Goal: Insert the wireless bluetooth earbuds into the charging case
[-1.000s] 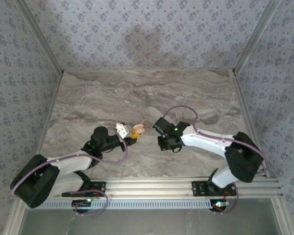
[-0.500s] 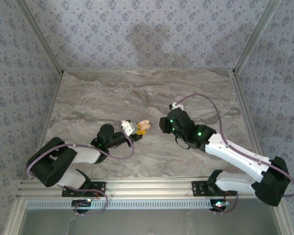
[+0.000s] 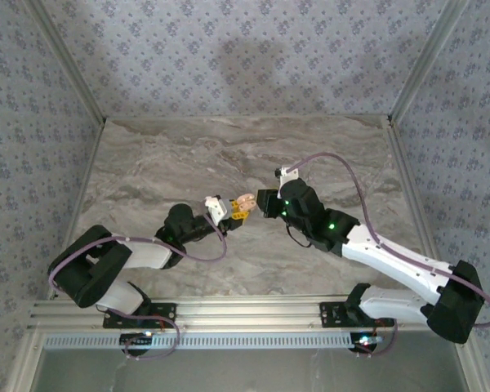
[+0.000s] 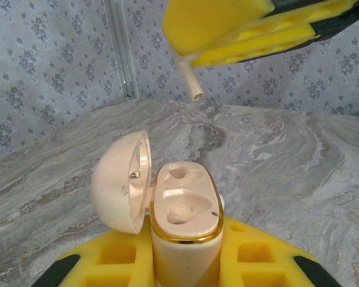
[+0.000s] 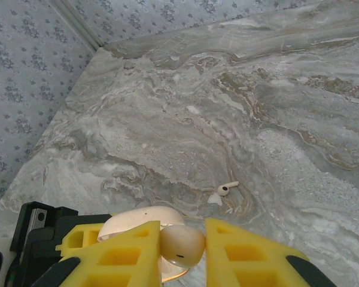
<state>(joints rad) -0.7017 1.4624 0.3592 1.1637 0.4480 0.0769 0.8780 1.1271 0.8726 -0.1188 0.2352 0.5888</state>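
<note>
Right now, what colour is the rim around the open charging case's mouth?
Gold. The rim circles the mouth of the pale peach charging case. It shows best in the left wrist view.

walls (image 3: 229,49) — grey floral wallpaper | tabletop (image 3: 188,155) — grey veined marble | aluminium corner posts (image 3: 66,61)

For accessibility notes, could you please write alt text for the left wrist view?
An open charging case, lid hinged left and wells empty, stands gripped in the left end effector; above it the right end effector holds an earbud, stem pointing down.
</note>
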